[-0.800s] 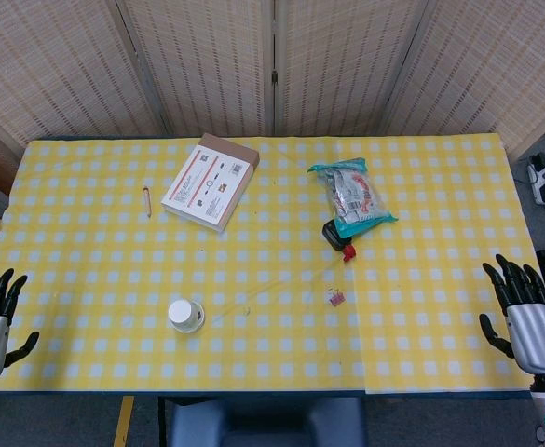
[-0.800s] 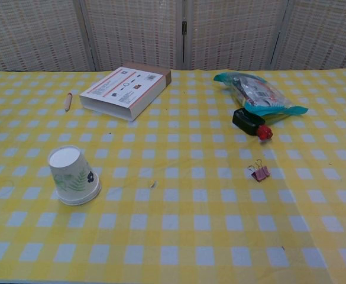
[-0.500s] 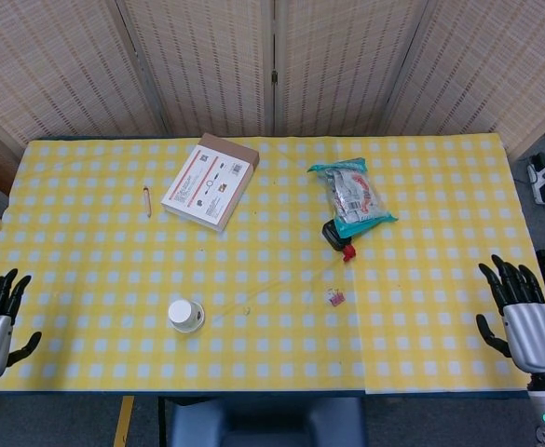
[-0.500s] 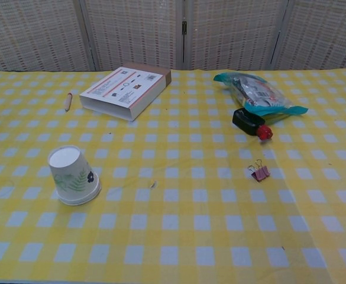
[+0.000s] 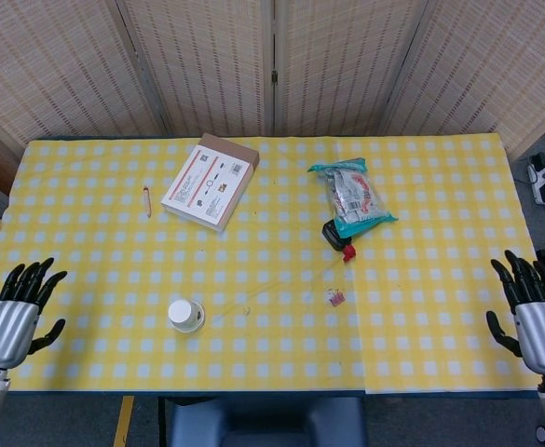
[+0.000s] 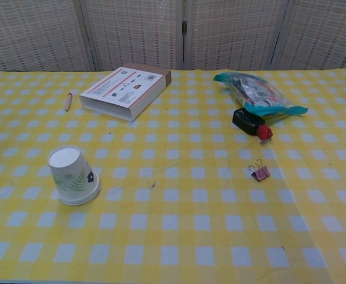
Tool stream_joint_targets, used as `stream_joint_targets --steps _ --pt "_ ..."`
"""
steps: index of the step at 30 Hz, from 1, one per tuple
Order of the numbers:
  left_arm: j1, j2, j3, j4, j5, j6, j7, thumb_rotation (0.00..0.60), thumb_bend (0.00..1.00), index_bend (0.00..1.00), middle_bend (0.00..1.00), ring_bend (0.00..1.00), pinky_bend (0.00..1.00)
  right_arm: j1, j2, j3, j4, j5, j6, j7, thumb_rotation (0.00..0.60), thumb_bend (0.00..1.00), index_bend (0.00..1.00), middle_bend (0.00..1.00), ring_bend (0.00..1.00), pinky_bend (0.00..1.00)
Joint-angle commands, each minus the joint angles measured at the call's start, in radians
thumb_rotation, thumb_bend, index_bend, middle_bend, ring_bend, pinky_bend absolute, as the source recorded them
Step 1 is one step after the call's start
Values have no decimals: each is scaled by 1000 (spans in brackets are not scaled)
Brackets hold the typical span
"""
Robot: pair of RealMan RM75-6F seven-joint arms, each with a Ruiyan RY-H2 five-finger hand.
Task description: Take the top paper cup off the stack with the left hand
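— Where was the cup stack (image 5: 186, 315)?

— At your left hand's (image 5: 13, 317) three o'clock, upside down, well apart. That hand was spread, holding nothing. You needed to grip only the top cup's wall.

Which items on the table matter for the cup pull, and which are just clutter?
Job: cup stack, upside down near the front left; left hand, open at the table's left edge, not touching it.

Clutter: box, pencil, snack bag, black item with red cap, binder clip. Right hand open, idle.
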Motion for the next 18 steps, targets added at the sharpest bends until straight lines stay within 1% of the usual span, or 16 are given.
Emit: stream_joint_targets --steps 1,7,10,13,15,18 --pt "-56 20 12 -4 55 -61 -33 600 362 203 70 71 0 -3 6 2 -7 5 2 -5 600 454 0 0 44 0" --pt "-156 20 41 -10 144 -171 -95 600 365 217 73 71 0 3 6 1 -9 18 -20 -2 600 453 0 0 42 0" --pt "-204 9 49 -9 168 -231 -95 600 365 194 73 71 0 5 4 3 -6 21 -24 0 600 454 0 0 42 0" --pt "-246 -5 55 -13 174 -292 -76 600 365 162 73 70 0 6 3 3 -4 23 -25 1 600 453 0 0 42 0" --pt "-272 -8 61 -26 163 -348 -54 600 364 141 69 59 0 4 3 3 -2 24 -26 4 600 453 0 0 43 0" --pt "-300 -20 58 -37 138 -401 -29 600 364 124 57 45 0 3 2 3 2 29 -26 11 600 454 0 0 42 0"
